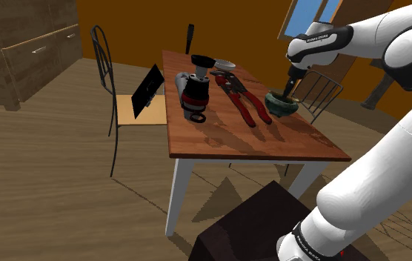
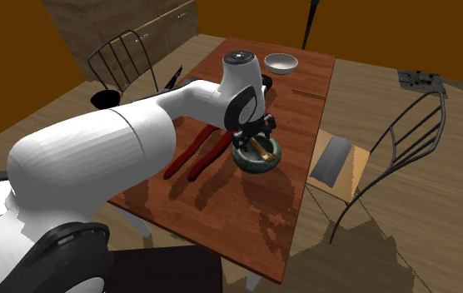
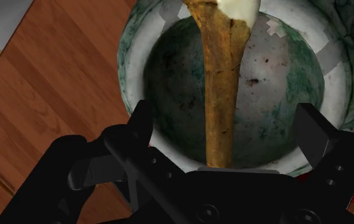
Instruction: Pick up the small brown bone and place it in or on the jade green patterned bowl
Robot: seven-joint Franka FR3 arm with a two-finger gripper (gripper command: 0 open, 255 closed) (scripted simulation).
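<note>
The green patterned bowl (image 3: 137, 48) stands on the wooden table (image 1: 256, 144) near its edge on the shoulder view's right. A brown bone (image 3: 223, 95) with a pale end lies in the bowl, leaning up over the rim. My gripper (image 3: 226, 137) hovers directly above the bowl (image 1: 282, 105), open, its fingers (image 3: 141, 130) standing either side of the bone without touching it. In the second exterior view the gripper (image 2: 259, 137) points down into the bowl (image 2: 246, 160), where the bone (image 2: 261, 149) shows.
Red-handled pliers (image 1: 243, 102) lie beside the bowl, with a grey and red cylinder-shaped object (image 1: 193, 93) beyond them. A small white bowl (image 2: 281, 62) sits at the table's far end. Wire chairs (image 1: 112, 81) (image 2: 400, 141) flank the table; a wooden cabinet (image 1: 27, 44) stands behind.
</note>
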